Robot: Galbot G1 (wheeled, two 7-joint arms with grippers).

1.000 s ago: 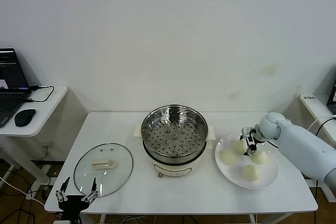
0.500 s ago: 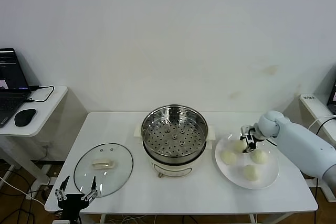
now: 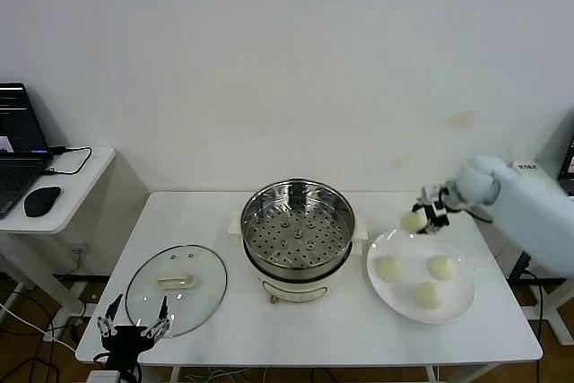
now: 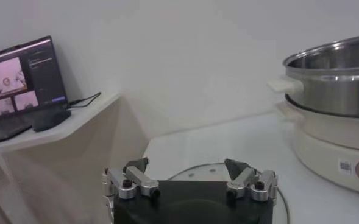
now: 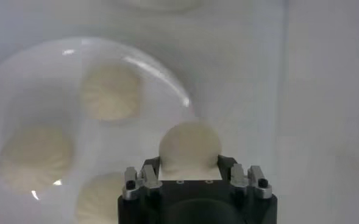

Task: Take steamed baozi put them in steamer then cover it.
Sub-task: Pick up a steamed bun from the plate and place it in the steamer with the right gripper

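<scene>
At the near edge of the white bench (image 3: 224,329), the left tool (image 3: 134,329) hangs low with its fingers spread apart and nothing between them, just in front of the glass cover (image 3: 176,290). The cover lies flat on the bench with its cream handle facing up, to the left of the steamer (image 3: 298,238).

On the right side of the bench is a white plate (image 3: 453,307) with three buns on it: one on the plate's left side (image 3: 390,268), one on its right (image 3: 442,267) and one nearer the front (image 3: 429,294).

The steamer stands in the middle of the bench, its lid off, and the holed steel tray inside has nothing on it.

Farther back on the right, the right tool (image 3: 425,215) is clamped on the fourth bun (image 3: 413,220) and holds it in the air above the far edge of the plate, clear of the others. In the right wrist view that bun (image 5: 190,146) sits between the fingers, with the plate (image 5: 167,79) below.

Off to the left, a side table carries a laptop (image 3: 16,150) and a mouse (image 3: 42,200).
</scene>
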